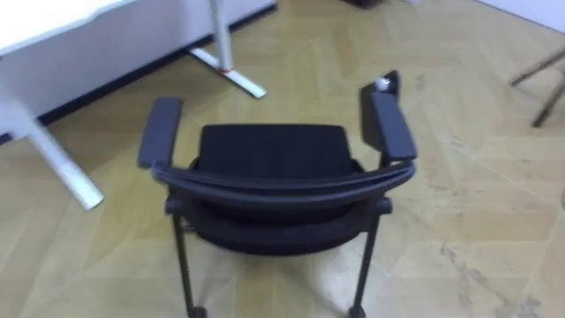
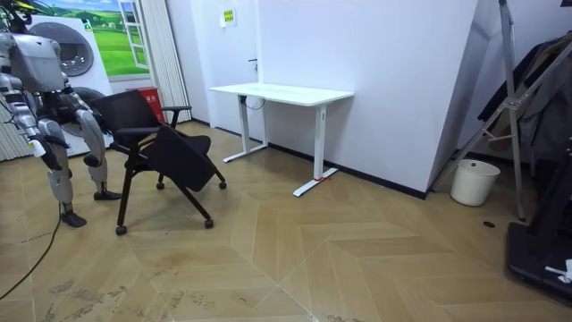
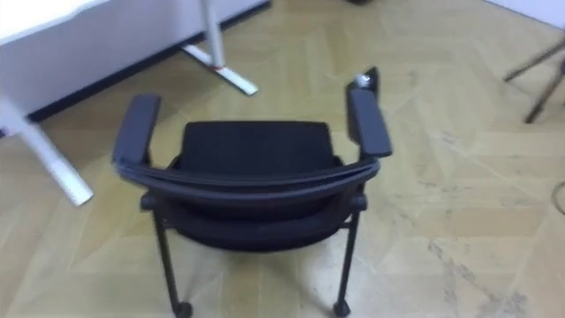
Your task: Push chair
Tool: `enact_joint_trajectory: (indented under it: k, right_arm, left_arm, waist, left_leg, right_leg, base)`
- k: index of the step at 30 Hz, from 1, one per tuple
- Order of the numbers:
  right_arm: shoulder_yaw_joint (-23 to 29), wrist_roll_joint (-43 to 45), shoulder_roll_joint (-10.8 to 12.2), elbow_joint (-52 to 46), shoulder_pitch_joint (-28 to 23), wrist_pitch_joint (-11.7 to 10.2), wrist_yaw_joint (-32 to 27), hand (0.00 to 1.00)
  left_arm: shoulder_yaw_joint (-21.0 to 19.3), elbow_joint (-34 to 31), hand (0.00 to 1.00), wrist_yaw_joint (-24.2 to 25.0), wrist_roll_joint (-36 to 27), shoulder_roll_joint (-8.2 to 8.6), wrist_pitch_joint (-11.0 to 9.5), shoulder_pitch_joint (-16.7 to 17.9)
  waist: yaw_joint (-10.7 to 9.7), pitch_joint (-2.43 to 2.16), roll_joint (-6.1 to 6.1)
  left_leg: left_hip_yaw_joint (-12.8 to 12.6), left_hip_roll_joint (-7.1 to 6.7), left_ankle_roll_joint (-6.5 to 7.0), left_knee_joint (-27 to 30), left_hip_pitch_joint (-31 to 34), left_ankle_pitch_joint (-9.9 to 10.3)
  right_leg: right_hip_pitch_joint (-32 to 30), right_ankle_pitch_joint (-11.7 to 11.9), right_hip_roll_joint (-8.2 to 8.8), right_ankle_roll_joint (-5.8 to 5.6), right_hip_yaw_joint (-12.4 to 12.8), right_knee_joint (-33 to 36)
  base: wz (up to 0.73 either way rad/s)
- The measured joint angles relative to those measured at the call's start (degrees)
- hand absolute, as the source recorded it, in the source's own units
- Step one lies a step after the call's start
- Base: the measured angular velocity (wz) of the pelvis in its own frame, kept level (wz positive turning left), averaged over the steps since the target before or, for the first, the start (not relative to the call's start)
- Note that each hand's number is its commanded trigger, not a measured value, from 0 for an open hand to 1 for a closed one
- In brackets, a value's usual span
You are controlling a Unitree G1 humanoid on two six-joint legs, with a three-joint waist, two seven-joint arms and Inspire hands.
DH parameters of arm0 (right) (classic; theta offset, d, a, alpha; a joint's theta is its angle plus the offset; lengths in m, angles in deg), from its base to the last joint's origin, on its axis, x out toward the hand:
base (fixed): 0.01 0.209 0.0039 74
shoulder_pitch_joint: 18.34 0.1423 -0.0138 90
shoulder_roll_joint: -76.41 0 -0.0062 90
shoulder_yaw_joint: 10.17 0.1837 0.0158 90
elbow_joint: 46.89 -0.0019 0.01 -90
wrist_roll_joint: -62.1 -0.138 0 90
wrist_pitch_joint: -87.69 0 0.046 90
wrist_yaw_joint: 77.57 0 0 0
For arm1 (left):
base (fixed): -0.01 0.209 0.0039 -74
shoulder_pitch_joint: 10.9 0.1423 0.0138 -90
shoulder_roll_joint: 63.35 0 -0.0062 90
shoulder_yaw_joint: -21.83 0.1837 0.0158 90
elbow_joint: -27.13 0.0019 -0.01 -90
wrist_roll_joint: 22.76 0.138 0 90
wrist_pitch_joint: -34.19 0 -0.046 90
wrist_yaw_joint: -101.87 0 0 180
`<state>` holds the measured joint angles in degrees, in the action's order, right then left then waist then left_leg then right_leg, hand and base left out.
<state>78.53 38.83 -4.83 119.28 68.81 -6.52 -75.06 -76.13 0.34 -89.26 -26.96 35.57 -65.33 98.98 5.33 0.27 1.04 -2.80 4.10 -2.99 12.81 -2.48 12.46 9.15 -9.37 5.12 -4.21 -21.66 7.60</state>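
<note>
Chair (image 1: pixel 269 168) stands on the floor (image 1: pixel 477 203) just in front of the robot, its back rail (image 1: pixel 282 185) nearest and its seat facing away. The white worktop (image 2: pixel 281 92) lies ahead to the left, well apart. Whether either robot hand is open or closed cannot be told. Best to set both palms on the rail, 1 each side of centre, and press evenly so the castors (image 3: pixel 338 309) roll straight. A lopsided push would likely swing it toward the worktop leg (image 1: pixel 55 159).

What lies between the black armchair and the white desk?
Nothing: the wooden parquet floor between the black wheeled armchair and the white metal-legged desk is bare, clearest in the room view.
</note>
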Motion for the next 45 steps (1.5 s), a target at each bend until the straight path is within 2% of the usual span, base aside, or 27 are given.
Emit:
enact_joint_trajectory:
  k: [3,9,12,17,20,23,25,28,30,33,36,39,41,43,45]
  right_arm:
    - [0.21,0.63,-0.28,0.19,0.84,-0.05,-0.23,0.00]
    - [0.05,-0.28,-0.29,1.79,1.68,0.02,-1.00,0.00]
    - [0.35,-0.23,-0.34,1.77,1.85,-0.21,-1.00,0.00]
    - [0.28,-0.22,-0.77,1.80,1.78,-0.88,-1.07,0.00]
    - [0.31,0.19,-1.23,1.80,1.63,-0.89,-1.09,0.00]
    - [0.72,1.03,-1.94,1.76,1.58,-1.29,-1.47,0.00]
    - [2.66,1.00,-2.77,1.60,1.47,-1.87,-2.93,0.00]
    - [2.59,0.85,-3.54,1.57,0.83,-2.44,-4.45,0.00]
    - [2.78,1.06,-3.62,1.46,0.41,-2.50,-4.77,0.00]
    - [4.69,1.73,-3.85,1.02,0.08,-2.91,-5.03,0.00]
    - [5.05,2.42,-3.90,-0.70,-1.16,-3.33,-5.70,0.00]
    - [6.69,4.61,-3.90,-0.85,-1.31,-3.49,-5.74,0.00]
    - [7.06,5.14,-3.90,-0.81,-1.61,-3.80,-5.83,0.00]
    - [7.03,5.92,-3.89,-0.83,-1.73,-3.86,-6.10,0.00]
    - [7.04,6.01,-3.91,-0.83,-2.31,-3.84,-6.15,0.00]
  left_arm:
    - [-0.48,-0.05,0.00,-1.33,-0.13,0.17,0.55,2.26]
    - [-1.35,-0.75,0.00,-2.93,-0.14,1.75,1.88,2.69]
    - [-1.71,-1.77,0.00,-2.93,-0.13,1.82,1.95,2.71]
    - [-2.75,-3.87,0.00,-3.19,-0.19,1.81,1.78,2.88]
    - [-3.45,-7.63,0.00,-3.47,-0.77,1.80,1.76,4.14]
    - [-6.47,-14.19,0.00,-4.38,-3.08,1.82,1.12,5.70]
    - [-8.61,-17.36,0.00,-7.29,-3.92,1.69,-0.71,5.73]
    - [-11.15,-21.22,0.00,-12.49,-6.50,1.65,-2.29,5.95]
    - [-13.78,-24.41,0.00,-15.46,-9.61,1.60,-2.72,5.87]
    - [-18.13,-27.10,0.00,-20.91,-11.49,1.21,-4.92,5.47]
    - [-19.41,-33.49,0.00,-25.93,-11.99,1.16,-5.08,4.98]
    - [-20.88,-39.37,0.00,-30.76,-8.12,1.03,-6.20,4.21]
    - [-21.19,-42.31,0.00,-33.47,-4.16,0.64,-7.11,3.42]
    - [-21.13,-46.49,0.00,-36.09,0.22,-0.32,-7.24,2.31]
    - [-21.16,-51.42,0.00,-38.37,5.04,-0.86,-7.20,1.63]
  waist:
    - [0.37,0.14,0.26]
    - [1.31,0.21,0.63]
    - [1.45,-0.05,0.25]
    - [1.96,0.08,-0.23]
    - [2.84,-0.01,-0.69]
    - [3.27,-0.07,-0.79]
    - [4.34,-0.03,-1.07]
    - [5.92,-0.13,-1.48]
    - [6.25,-0.17,-1.55]
    - [6.63,-0.16,-2.03]
    - [7.19,-0.11,-2.26]
    - [7.64,-0.45,-2.66]
    - [7.46,-0.47,-2.68]
    - [7.33,-0.58,-2.73]
    - [7.23,-0.48,-2.61]
  left_leg:
    - [1.08,-0.15,-0.14,0.54,0.49,0.03]
    - [3.85,-0.95,-0.29,1.83,1.87,-0.07]
    - [4.56,-1.04,-0.30,2.11,2.24,-0.08]
    - [5.15,-1.39,-0.30,2.15,2.33,-0.08]
    - [5.25,-1.51,-0.28,2.07,2.31,-0.09]
    - [6.28,-1.72,-0.26,2.29,2.90,-0.11]
    - [6.74,-1.82,-0.27,2.57,3.41,-0.11]
    - [6.80,-1.84,-0.29,2.17,3.12,-0.12]
    - [7.09,-1.89,-0.34,1.93,2.99,-0.20]
    - [7.34,-2.03,-0.34,1.92,3.00,-0.20]
    - [7.56,-2.08,-0.33,1.95,3.24,-0.20]
    - [7.53,-2.09,-0.33,1.93,2.98,-0.20]
    - [7.55,-2.10,-0.31,1.94,3.01,-0.22]
    - [7.38,-2.11,-0.30,1.96,2.90,-0.22]
    - [7.24,-2.11,-0.30,1.95,2.89,-0.22]
  right_leg:
    - [0.09,-0.52,0.00,0.10,-1.02,-0.02]
    - [0.81,-1.57,0.37,0.22,-3.68,-0.06]
    - [0.93,-1.71,0.36,0.23,-4.17,0.00]
    - [1.17,-1.82,0.55,0.07,-4.56,-0.02]
    - [1.16,-1.88,0.68,0.00,-4.85,-0.01]
    - [0.99,-1.97,0.69,-0.04,-5.64,0.13]
    - [0.73,-2.01,0.70,-0.05,-6.20,0.14]
    - [0.88,-2.07,0.71,-0.12,-5.96,0.06]
    - [1.06,-2.07,0.70,-0.13,-5.99,0.07]
    - [1.12,-2.09,0.72,-0.16,-5.91,0.08]
    - [0.85,-2.10,0.77,-0.17,-5.84,0.08]
    - [0.98,-2.10,0.79,-0.18,-5.66,0.20]
    - [0.98,-2.12,0.79,-0.21,-5.64,0.19]
    - [0.98,-2.15,0.80,-0.23,-5.30,0.15]
    - [1.00,-2.15,0.79,-0.23,-5.24,0.10]
  base:
    - [0.23]
    - [0.24]
    - [0.15]
    - [0.05]
    - [0.03]
    - [0.16]
    - [0.12]
    - [0.00]
    - [0.07]
    - [0.04]
    - [0.00]
    - [0.00]
    - [0.00]
    - [-0.04]
    - [-0.04]
